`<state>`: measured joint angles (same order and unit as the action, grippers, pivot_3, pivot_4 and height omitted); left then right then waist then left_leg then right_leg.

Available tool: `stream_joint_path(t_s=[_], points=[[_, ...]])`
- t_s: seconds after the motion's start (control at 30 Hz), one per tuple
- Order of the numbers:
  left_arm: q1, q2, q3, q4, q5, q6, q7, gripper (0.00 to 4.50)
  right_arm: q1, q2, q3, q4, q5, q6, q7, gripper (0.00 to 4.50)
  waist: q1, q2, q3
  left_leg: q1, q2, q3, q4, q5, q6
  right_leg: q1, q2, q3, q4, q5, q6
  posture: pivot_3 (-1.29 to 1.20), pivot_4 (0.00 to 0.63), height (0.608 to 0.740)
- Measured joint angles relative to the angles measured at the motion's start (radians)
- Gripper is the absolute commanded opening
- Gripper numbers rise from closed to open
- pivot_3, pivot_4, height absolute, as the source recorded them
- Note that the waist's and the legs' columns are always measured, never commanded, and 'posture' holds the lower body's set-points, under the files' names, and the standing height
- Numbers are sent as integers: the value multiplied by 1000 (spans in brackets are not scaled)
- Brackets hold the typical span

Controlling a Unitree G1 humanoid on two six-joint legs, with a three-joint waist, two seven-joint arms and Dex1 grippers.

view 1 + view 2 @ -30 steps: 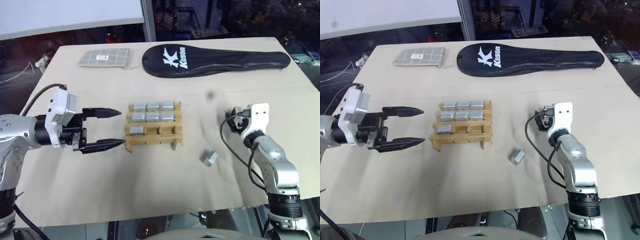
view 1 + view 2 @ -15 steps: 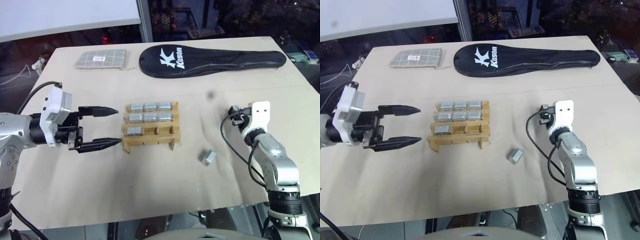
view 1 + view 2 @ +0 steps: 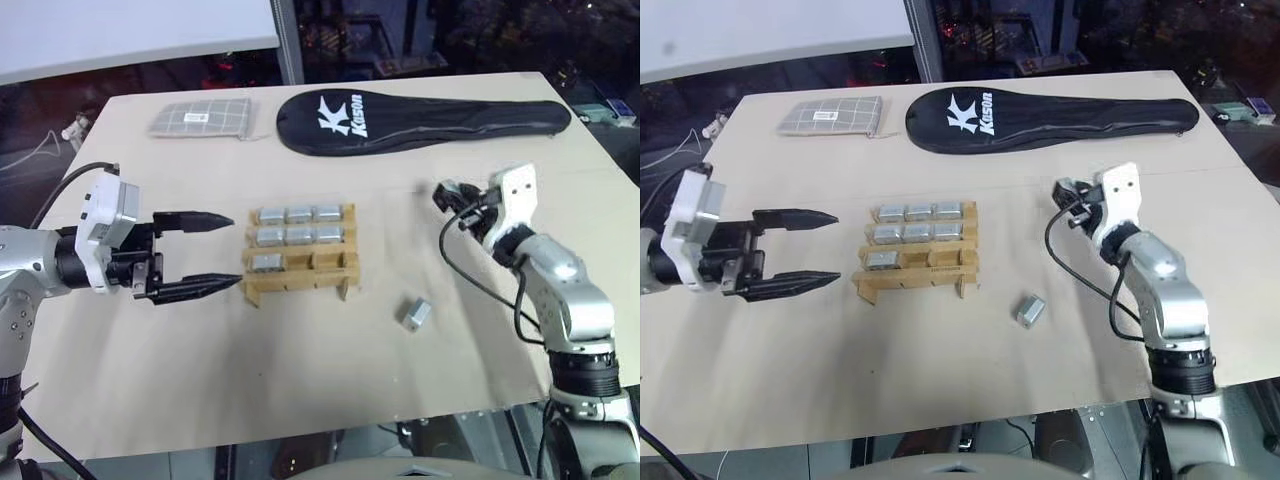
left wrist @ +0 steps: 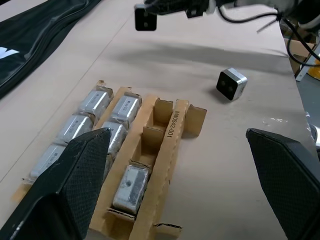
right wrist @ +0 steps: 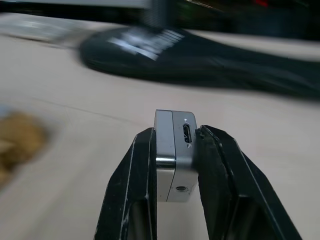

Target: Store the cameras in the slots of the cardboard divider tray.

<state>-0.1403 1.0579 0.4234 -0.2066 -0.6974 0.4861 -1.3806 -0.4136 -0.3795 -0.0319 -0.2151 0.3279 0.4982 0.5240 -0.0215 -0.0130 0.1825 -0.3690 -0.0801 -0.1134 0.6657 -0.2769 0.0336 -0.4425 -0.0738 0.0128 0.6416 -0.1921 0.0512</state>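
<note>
We hold one of the cameras (image 5: pixel 174 152) clamped in our right hand (image 3: pixel 447 195), lifted clear of the counter (image 3: pixel 300 360) and to the right of the cardboard divider tray (image 3: pixel 300 283). The two fingers (image 5: pixel 131 190) press on its two broad sides, so the narrow end with the small port stays bare toward the wrist and the black lens face points away, toward the tray side, as the left wrist view shows. We judge this grip is chosen so the body can go into a slot lengthwise without the fingers fouling the cardboard walls.

The tray sits mid-counter with its rows running left to right. The far row and the middle row are full, and the near row has a camera only in its left slot; the two slots to its right are open. The stored cameras lie with their long axis left to right.

A loose camera (image 3: pixel 417 314) rests on the counter near and right of the tray, apart from it, tilted at an angle to the rows.

Our left hand (image 3: pixel 226 255) hangs just left of the tray, fingers spread wide and holding nothing, probably placed to steady the tray.
</note>
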Motion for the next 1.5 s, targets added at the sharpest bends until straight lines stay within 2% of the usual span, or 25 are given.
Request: stream_joint_path(t_s=[0.2,0.3,0.47,0.63,0.83,0.93,1.17,1.3,1.5], points=[[1,11,7,31,9,-15,-6,4500,-187,15,140,97,33,-111,260,603,-18,0,0,0,1,1,0,0,0,-1,0,0,0,0,-1,0,150,740],[33,13,46,36,17,-27,-13,4500,-304,78,219,241,-5,-236,361,603,-23,0,0,-1,3,2,0,1,-4,-2,2,1,0,2,-3,0,150,740],[114,15,133,33,36,-33,-12,4500,-406,160,309,437,-81,-430,473,603,-23,0,0,-3,4,3,-1,1,-6,-5,2,2,0,3,-4,0,150,740],[210,10,212,4,44,-31,-7,4500,-439,232,343,563,-130,-535,496,603,-20,0,0,-3,4,2,-1,0,-7,-6,2,1,0,3,-4,0,150,740],[262,-5,247,-22,42,-30,2,4500,-424,200,343,568,-137,-543,543,603,-17,0,0,-3,4,2,-1,0,-7,-6,3,1,0,3,-5,0,150,740],[258,-5,246,-18,41,-35,1,4500,-364,148,349,471,-119,-474,596,1464,-17,0,0,-3,5,1,-1,0,-7,-6,3,0,0,3,-5,0,150,740],[217,-5,227,25,43,-55,-14,4500,-263,-11,371,205,-35,-209,696,4446,-18,0,0,-3,5,1,0,0,-6,-6,3,0,0,3,-5,0,150,740],[195,-5,191,34,43,-58,-21,4500,-174,-124,351,65,12,-104,703,4446,-15,0,0,-4,5,1,0,-1,-5,-5,2,0,-1,3,-5,0,150,740],[168,-4,152,57,44,-59,-34,4500,-89,-427,254,-26,49,-78,828,4446,-10,-1,0,-7,5,1,3,-2,-3,-6,2,-2,-2,3,-4,0,150,740]])
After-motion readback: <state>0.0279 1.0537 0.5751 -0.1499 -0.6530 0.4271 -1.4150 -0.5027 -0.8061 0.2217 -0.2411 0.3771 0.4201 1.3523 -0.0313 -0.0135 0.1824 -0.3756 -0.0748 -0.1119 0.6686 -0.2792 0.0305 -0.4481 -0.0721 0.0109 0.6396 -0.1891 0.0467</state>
